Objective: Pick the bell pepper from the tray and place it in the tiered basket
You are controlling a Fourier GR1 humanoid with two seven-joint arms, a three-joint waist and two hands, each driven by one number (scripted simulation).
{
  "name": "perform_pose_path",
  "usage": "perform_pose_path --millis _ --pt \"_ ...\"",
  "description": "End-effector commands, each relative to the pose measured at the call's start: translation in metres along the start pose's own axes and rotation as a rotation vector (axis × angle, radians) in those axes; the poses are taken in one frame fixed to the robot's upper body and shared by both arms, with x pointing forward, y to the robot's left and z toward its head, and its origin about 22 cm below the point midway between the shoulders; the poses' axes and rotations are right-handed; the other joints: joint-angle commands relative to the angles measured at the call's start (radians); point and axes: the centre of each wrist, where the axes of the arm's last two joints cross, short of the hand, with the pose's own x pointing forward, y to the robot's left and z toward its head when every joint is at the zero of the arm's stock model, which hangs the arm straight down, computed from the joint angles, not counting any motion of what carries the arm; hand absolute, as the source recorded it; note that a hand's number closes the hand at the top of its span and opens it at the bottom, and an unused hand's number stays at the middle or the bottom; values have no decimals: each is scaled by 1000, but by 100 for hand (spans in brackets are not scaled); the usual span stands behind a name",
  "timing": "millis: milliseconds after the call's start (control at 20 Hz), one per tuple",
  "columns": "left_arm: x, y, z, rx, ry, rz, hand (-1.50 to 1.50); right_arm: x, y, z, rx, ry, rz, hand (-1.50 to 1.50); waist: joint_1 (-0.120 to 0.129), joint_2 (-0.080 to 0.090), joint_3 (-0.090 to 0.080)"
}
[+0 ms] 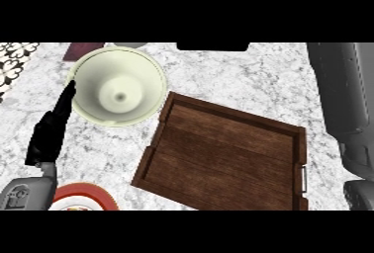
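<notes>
Tiered basket (116, 86), left hand (50, 132) just beside

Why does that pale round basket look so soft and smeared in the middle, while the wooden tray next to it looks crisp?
In the head view, the tiered basket is seen from straight above and its centre blurs into soft grey shading; the tray shows clear wood grain, with thin shadows inside its raised rim. The left hand reads as a flat black shape with little detail. No strong glare shows on the marble counter.

The brown wooden tray (226, 153) lies on the marble surface (241, 74) beside the pale round tiered basket (116, 86) (the left hand (50, 133) rests near it).
</notes>
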Motion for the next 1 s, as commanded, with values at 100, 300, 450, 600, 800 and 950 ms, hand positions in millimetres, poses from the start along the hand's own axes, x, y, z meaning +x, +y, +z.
perform_pose_path --millis 100,300,450,600,800,950 --pt "-1 -16 9 10 -1 4 0 -14 -12 -49 33 21 31 150 -12 -3 0" --pt "-11 -6 2 -8 5 1 0 -35 5 -71 6 16 114 150 -8 1 0" --pt "3 -13 5 -6 -5 5 0 -39 -3 -89 -40 49 244 150 0 2 0" --pt "-8 14 2 7 17 -5 0 -66 22 -87 -76 73 416 150 -12 -1 -1" --pt "0 -1 -10 4 -2 0 0 -89 16 -113 -91 100 472 150 -13 3 0" --pt "-3 6 13 -9 3 -1 0 -105 14 -122 -86 95 488 150 -6 -2 0"
